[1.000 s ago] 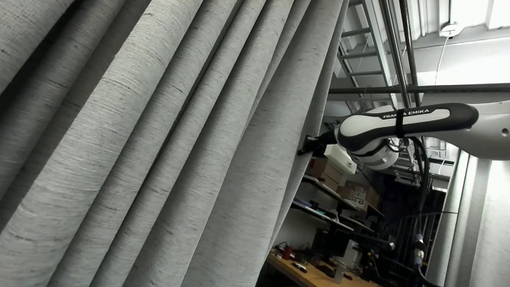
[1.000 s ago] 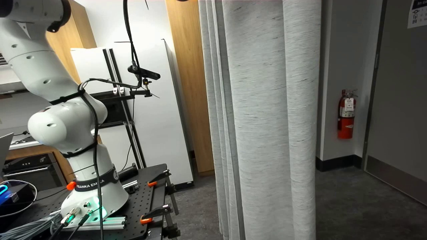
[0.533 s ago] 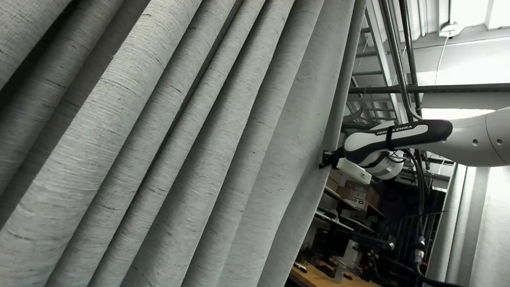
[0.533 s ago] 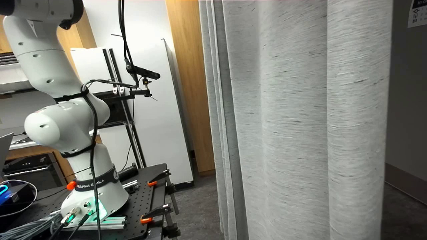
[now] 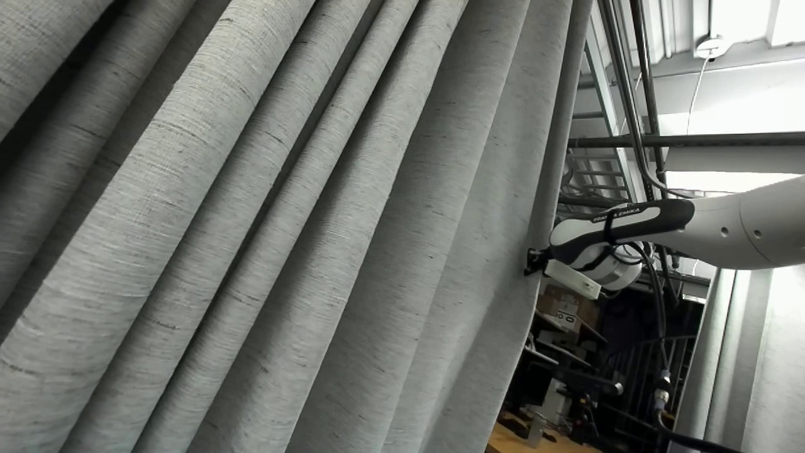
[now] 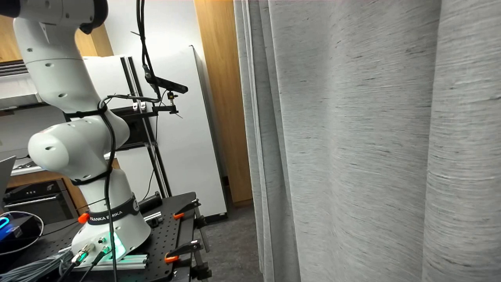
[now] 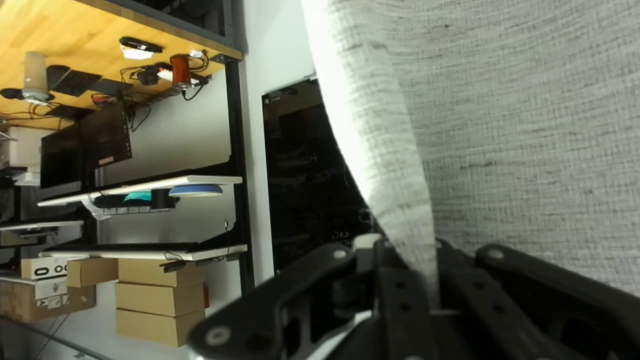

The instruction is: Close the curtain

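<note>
The curtain (image 5: 390,207) is a very large light-grey woven drape with long pleats. It fills the left and middle of an exterior view and hangs across the right half in an exterior view (image 6: 372,141). In the wrist view, the curtain (image 7: 525,120) covers the right side, and its free edge runs down between the fingers. My gripper (image 7: 412,255) is shut on that edge, with the fabric pinched between the dark fingers. In an exterior view, the gripper (image 5: 533,261) is at the curtain's right edge. The gripper is out of view in the exterior view beside the arm's base.
Metal pipes (image 5: 685,139) and a ladder stand behind the arm. A wooden workbench (image 7: 80,25) and shelves (image 7: 145,189) with boxes show beyond the curtain edge. A camera on a mount (image 6: 168,84) and a white fridge (image 6: 180,149) are near the arm's base table (image 6: 166,219).
The gripper has moved right and slightly down in an exterior view, pulling the curtain edge along. The curtain has spread right in an exterior view, now covering the fire extinguisher and door.
</note>
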Tool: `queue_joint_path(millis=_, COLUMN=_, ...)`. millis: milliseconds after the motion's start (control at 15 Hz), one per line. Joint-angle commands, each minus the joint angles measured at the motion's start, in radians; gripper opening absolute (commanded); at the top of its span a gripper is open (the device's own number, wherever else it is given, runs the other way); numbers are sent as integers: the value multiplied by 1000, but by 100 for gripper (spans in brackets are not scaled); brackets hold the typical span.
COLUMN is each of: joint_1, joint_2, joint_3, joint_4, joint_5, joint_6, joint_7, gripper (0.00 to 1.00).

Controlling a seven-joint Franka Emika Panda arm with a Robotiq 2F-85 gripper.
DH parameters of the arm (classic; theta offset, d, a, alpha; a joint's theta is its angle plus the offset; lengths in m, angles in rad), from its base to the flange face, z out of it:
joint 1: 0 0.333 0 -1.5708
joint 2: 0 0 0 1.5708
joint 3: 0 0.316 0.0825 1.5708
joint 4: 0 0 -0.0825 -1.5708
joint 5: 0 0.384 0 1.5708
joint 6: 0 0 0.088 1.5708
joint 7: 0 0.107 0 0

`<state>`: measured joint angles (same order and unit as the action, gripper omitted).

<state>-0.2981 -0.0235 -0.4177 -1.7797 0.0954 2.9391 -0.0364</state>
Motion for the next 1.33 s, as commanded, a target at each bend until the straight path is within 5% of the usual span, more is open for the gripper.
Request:
queue_joint_path(millis=0, joint_1=-27, joint_2=116, joint_3=-35, joint_4=47, joint_5=100, joint_6=-84, joint_7=-69, gripper=0)
queue_joint_path(millis=1267, joint_1=-160, joint_2=122, joint_3=-193, joint_4=53, joint_5=126, joint_6=-32, joint_7=-80, gripper=0)
